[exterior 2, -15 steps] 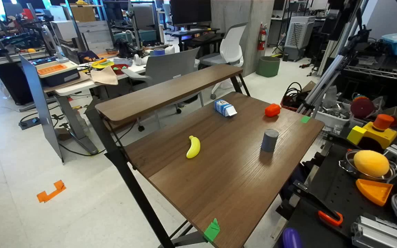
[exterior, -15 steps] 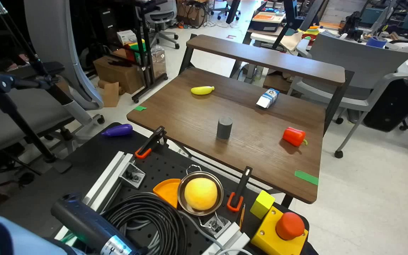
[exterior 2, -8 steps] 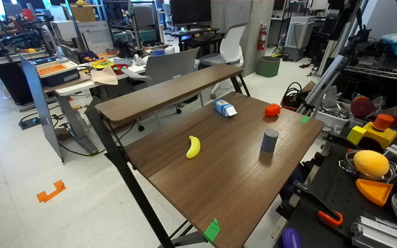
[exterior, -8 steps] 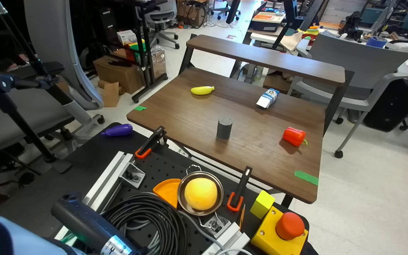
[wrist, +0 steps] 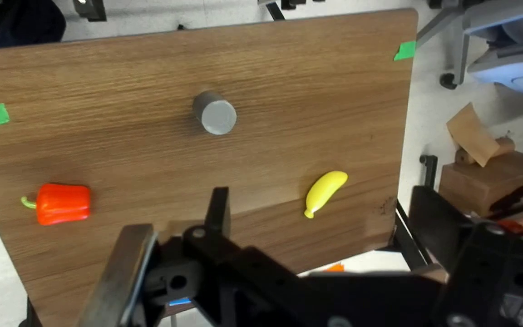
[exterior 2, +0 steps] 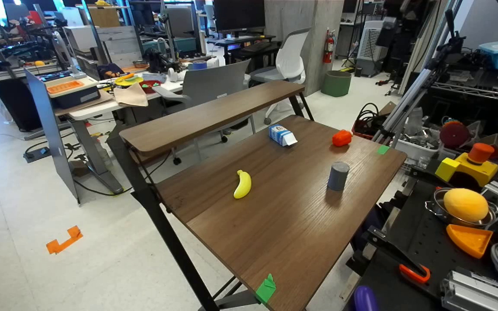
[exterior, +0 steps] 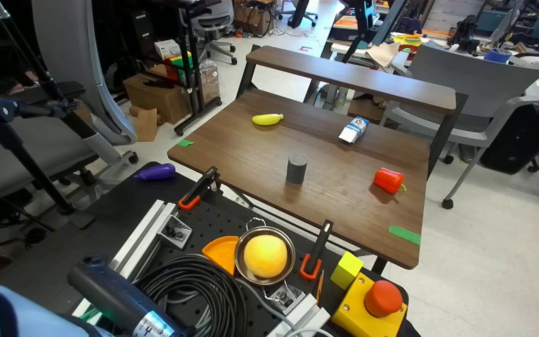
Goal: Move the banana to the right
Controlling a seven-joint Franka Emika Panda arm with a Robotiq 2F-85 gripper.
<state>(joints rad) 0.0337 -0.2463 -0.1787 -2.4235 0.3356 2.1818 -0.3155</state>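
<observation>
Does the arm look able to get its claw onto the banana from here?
Probably yes. In the wrist view the claw looks open, the banana shows between its fingers, and nothing covers it. The raised shelf beyond it in both exterior views could limit the approach; the claw is still well above the table.

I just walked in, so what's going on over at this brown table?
A robot claw hangs open above the brown table, holding nothing. The job is to move the banana to the right, but it lies there, not yet picked up. A red pepper and a blue-and-white carton lie there too, and a dark grey cylinder stands upright.
</observation>
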